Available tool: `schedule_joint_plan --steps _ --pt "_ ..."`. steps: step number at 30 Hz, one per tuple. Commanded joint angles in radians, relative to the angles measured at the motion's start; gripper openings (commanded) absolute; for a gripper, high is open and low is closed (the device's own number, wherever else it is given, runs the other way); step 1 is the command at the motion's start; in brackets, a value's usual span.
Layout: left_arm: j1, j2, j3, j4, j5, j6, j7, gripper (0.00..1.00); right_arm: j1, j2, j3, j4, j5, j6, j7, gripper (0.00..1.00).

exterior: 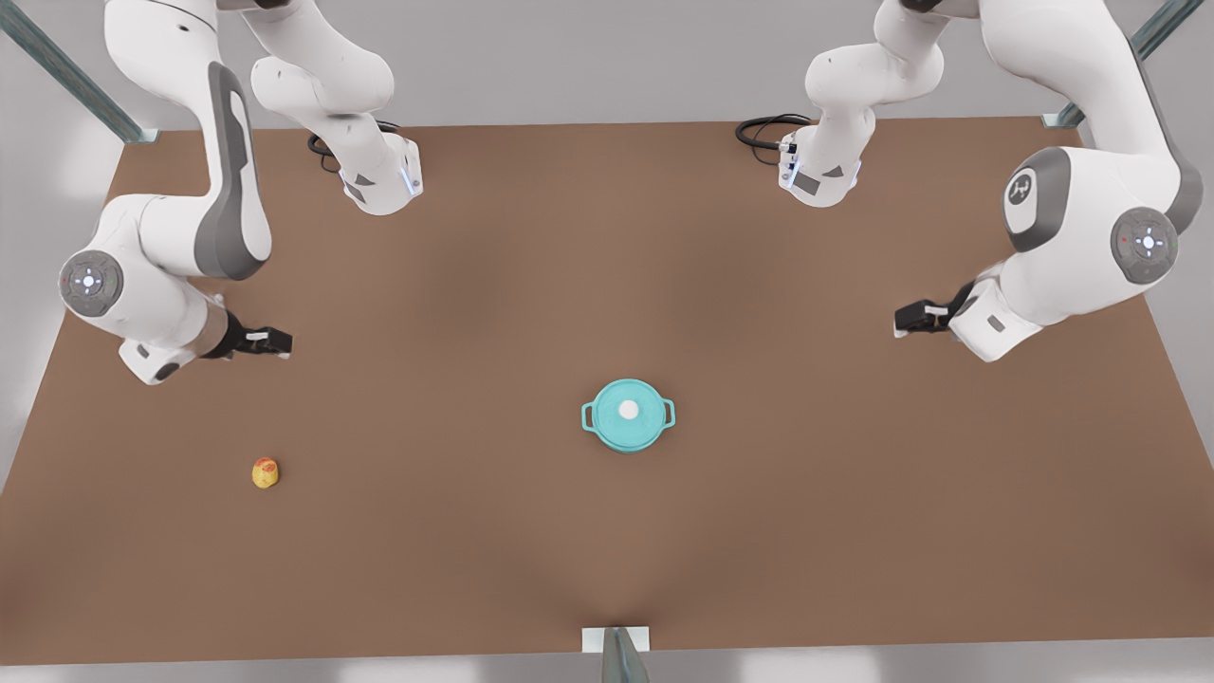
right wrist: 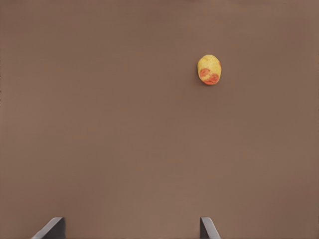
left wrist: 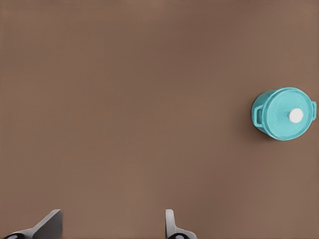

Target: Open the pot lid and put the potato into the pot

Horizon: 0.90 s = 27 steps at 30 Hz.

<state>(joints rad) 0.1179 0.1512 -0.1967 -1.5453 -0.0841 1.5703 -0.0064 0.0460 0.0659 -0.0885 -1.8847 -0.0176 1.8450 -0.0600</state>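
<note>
Nothing is started: the flat teal pot lid [exterior: 628,406] sits on the round teal pot [exterior: 628,438] mid-table, the tiny yellow potato [exterior: 266,472] well to the front view's left. Left gripper [exterior: 916,317] and right gripper [exterior: 269,341] hover spread wide, empty; next, the left must descend onto the lid's white knob [left wrist: 296,115].

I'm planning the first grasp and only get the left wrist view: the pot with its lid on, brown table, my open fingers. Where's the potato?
Observer: The potato lies on the table at the front view's left, well apart from the pot.
Operator: Which gripper is nearer it?
Observer: The right gripper, open, on the front view's left side.
Operator: And mine, relative to the lid?
Observer: The left gripper is off to the front view's right of the pot lid, not touching it.
</note>
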Motion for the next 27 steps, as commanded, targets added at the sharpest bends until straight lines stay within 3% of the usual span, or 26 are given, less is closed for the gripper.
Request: schedule_joint_plan --steps 1,5,9,11,14,15,18,20,27 --pt "0.0 -0.001 -0.001 0.001 -0.003 0.099 0.034 1.0 0.002 0.0 0.0 0.001 -0.013 0.172 -0.05 1.0" --pt "-0.027 0.007 -0.07 -0.004 0.004 0.033 0.031 1.0 0.002 0.002 0.0 0.013 -0.015 0.161 -0.055 1.0" --pt "-0.389 0.097 -0.084 0.086 0.088 0.033 -0.496 1.0 0.002 0.11 -0.007 0.03 -0.015 0.157 -0.061 1.0" --pt "-0.514 0.215 -0.084 0.163 0.107 0.15 -0.683 1.0 -0.005 0.206 -0.008 0.064 -0.015 0.169 -0.063 1.0" --pt "-0.55 0.467 -0.098 0.418 0.116 0.231 -0.83 1.0 -0.017 0.244 -0.01 0.079 -0.009 0.191 -0.069 1.0" --pt "-0.573 0.525 -0.095 0.45 0.217 0.238 -0.84 1.0 -0.025 0.288 -0.011 0.081 -0.008 0.191 -0.072 1.0" --pt "-0.577 0.606 -0.09 0.456 0.23 0.437 -0.923 1.0 -0.092 0.313 -0.011 0.07 -0.025 0.229 -0.184 1.0" --pt "-0.623 0.715 -0.075 0.542 0.238 0.522 -0.965 1.0 -0.126 0.345 -0.011 0.056 -0.035 0.333 -0.256 1.0" --pt "-0.624 0.683 -0.059 0.398 0.363 0.436 -0.903 1.0 -0.169 0.483 -0.011 0.096 -0.091 0.471 -0.304 1.0"
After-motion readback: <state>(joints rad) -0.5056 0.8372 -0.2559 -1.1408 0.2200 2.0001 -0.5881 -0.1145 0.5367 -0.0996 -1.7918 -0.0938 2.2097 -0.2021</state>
